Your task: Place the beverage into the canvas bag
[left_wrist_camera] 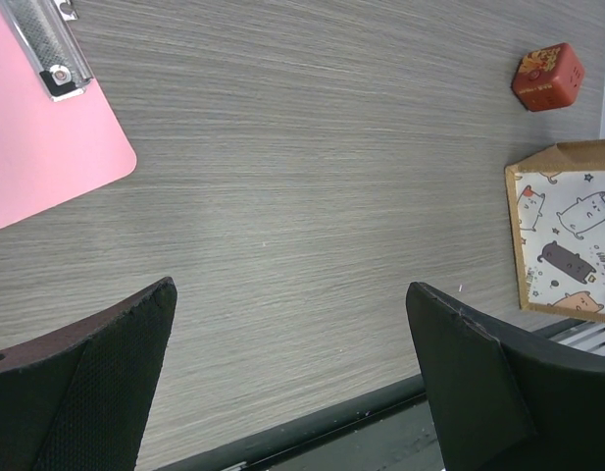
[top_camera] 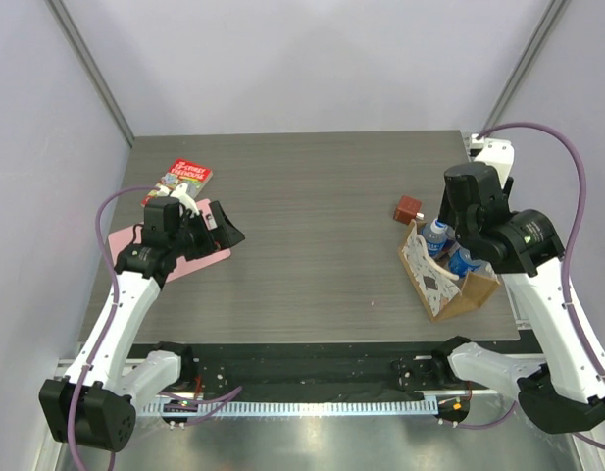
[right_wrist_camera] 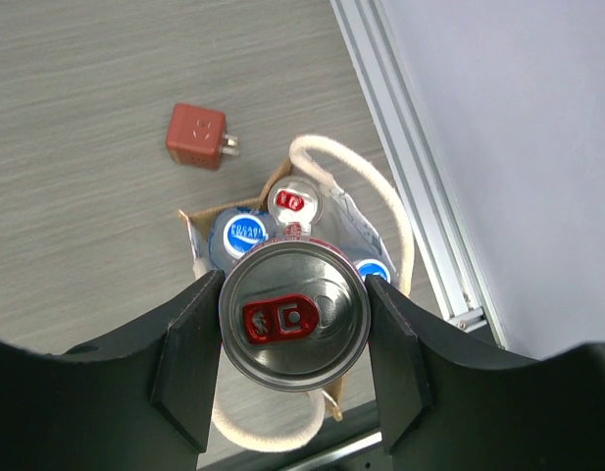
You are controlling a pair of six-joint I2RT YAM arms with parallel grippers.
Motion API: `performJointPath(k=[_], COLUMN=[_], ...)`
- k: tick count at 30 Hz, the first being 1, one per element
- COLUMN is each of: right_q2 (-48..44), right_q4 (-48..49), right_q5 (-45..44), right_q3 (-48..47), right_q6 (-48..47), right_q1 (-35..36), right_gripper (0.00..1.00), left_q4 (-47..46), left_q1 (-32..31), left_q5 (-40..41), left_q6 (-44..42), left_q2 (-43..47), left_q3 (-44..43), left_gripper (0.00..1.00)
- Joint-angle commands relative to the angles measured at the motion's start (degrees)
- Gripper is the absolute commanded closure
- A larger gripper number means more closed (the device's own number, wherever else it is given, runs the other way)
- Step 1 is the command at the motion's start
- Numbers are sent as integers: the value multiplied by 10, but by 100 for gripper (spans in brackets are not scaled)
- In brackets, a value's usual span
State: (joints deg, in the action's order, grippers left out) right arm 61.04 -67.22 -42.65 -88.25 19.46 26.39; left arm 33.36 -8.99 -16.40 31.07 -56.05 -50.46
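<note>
One red-tabbed can, in right fingers, over canvas bag, writing illegible

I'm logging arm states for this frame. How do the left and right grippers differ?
The left gripper has its jaws wide open and empty; the right gripper is shut on a can. The left gripper hovers over bare table near a pink clipboard; the right gripper holds its can above the canvas bag. Both have black jaws.
</note>
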Motion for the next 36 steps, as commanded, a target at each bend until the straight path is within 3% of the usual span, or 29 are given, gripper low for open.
performJointPath(k=[1,20,36], right_q2=[-23,-69,-80], right_q4=[8,68,110], right_q5=[12,28,57], right_q3=[9,213,282], right_q6=[24,78,129], right_q1=[-3,-8,-50], right_gripper=[99,99,99], left_q4=[-22,-23,-24], left_q1=[-1,-1,0], left_q5=[-19,-23,-24], left_q6=[2,4,5], left_q2=[-2,-1,-2], left_q3=[-3,0,0], left_gripper=[0,0,0])
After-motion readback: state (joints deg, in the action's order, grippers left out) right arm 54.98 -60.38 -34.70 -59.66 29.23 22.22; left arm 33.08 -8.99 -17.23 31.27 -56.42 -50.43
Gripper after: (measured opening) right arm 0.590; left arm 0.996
